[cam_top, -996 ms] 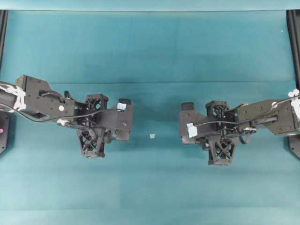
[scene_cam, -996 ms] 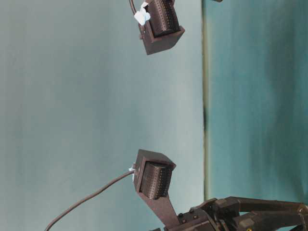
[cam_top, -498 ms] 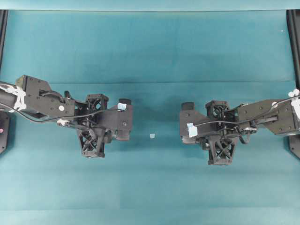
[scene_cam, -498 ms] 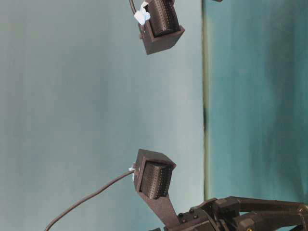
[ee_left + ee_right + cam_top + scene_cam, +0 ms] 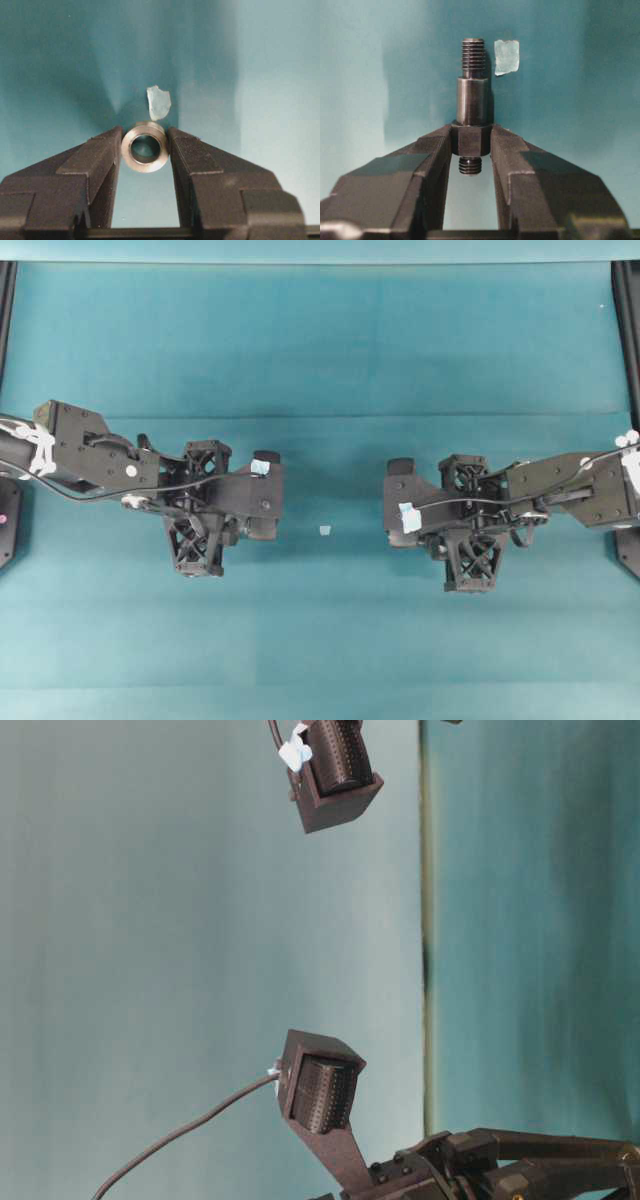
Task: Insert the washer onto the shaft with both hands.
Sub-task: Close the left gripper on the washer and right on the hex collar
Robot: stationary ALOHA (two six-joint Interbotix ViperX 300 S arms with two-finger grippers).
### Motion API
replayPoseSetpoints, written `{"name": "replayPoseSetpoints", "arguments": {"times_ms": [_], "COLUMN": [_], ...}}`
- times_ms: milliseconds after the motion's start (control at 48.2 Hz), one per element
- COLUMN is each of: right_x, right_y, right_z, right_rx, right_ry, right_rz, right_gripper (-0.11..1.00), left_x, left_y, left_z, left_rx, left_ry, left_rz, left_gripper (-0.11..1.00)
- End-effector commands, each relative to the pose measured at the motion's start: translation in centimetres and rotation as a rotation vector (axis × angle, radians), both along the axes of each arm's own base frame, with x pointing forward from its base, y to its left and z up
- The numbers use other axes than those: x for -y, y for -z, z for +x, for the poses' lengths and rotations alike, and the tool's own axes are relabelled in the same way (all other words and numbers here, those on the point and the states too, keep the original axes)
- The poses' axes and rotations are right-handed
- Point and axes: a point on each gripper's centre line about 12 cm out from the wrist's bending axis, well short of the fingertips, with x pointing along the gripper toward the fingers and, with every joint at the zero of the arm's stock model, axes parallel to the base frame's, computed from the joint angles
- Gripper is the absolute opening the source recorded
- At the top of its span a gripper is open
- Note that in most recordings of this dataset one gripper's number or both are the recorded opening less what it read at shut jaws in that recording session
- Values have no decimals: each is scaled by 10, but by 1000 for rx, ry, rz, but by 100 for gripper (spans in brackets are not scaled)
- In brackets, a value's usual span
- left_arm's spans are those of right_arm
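Left hand (image 5: 145, 150): fingers pinch the washer (image 5: 145, 153) by its outer rim, bore facing outward.
Washer: small rigid metal ring, probably light and slippery; the rim grip keeps its hole free.
Tape scrap (image 5: 324, 530): on the table (image 5: 320, 340), between the hands.
Right hand (image 5: 471, 145): clamps the shaft (image 5: 471, 107) at its wider collar, threaded tip pointing away.
Shaft: stiff steel; the smooth body is left exposed.

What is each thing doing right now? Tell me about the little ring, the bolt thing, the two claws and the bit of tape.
washer: pinched between the left claw's fingertips, hole facing the camera.
shaft: clamped at its wider collar, threaded tip pointing away from the right claw.
left gripper: shut on the washer.
right gripper: shut on the shaft.
tape scrap: lying flat on the table between the claws.
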Motion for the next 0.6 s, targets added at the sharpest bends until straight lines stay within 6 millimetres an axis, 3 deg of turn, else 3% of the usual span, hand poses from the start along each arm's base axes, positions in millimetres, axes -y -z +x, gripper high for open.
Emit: {"name": "replayPoseSetpoints", "arguments": {"times_ms": [0, 581], "right_x": [3, 3], "right_y": [2, -4], "right_z": [-2, 3], "right_rx": [-9, 35], "right_ry": [3, 2], "right_rz": [-4, -3], "right_gripper": [1, 1], "left_x": [-1, -1], "left_y": [-3, -16], "left_z": [3, 8], "left_rx": [15, 57], "left_ry": [1, 4], "left_rz": [2, 4], "left_gripper": [36, 36]}}
